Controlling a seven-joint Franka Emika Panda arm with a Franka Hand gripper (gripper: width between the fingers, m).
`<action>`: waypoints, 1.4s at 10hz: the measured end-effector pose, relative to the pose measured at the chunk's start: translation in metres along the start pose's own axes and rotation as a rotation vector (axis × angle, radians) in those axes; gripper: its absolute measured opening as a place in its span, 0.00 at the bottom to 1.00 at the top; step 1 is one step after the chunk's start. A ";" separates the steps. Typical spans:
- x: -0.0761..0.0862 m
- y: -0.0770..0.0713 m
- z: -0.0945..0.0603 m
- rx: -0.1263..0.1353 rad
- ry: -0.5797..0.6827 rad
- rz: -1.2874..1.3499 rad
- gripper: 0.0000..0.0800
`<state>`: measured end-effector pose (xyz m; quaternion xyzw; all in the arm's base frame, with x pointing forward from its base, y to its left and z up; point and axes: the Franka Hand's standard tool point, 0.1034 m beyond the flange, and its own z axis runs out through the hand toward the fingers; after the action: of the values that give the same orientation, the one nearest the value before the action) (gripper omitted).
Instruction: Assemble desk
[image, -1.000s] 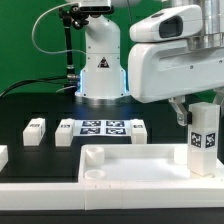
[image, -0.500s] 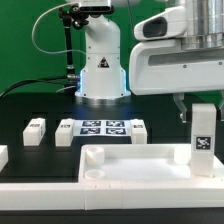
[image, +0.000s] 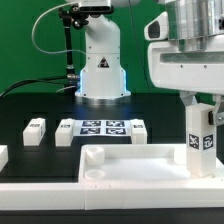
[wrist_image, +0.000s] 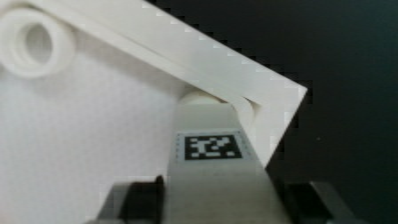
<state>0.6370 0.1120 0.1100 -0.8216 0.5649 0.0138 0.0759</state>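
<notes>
The jaws are clenched on a short white square plastic leg (image: 201, 138) bearing a black-and-white tag. They hold it by its upper end, roughly upright, at the exterior view's right. In the wrist view the same leg (wrist_image: 217, 150) runs away from the camera between the two dark fingers (wrist_image: 139, 203), one pressed on each flank, with the tag facing the lens.

The leg's lower end meets a corner of the wide flat white plastic tabletop panel with a raised rim (image: 130, 165), which lies on the black table (image: 15, 115) at the front of the scene. Whether the tip is seated in that corner or only touching it I cannot tell. The wrist view shows the panel (wrist_image: 89, 130) with its rim closing to a point just beyond the leg, and a round corner socket (wrist_image: 36, 45) at a neighbouring corner; the exterior view shows such a socket (image: 93, 156) at the panel's other far corner.

Behind the panel the flat white marker board (image: 101, 128) lies on the table, in front of the white robot base (image: 100, 60). A loose white tagged leg (image: 35, 131) lies well apart toward the exterior view's left, and a second loose white leg (image: 66, 131) lies just beside the marker board
</notes>
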 end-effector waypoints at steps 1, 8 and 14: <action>-0.001 -0.001 -0.001 0.005 -0.007 0.147 0.36; 0.016 0.008 0.000 -0.019 -0.029 -0.692 0.80; 0.005 0.004 0.001 -0.035 -0.014 -1.343 0.81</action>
<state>0.6350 0.1063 0.1080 -0.9956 -0.0697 -0.0219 0.0582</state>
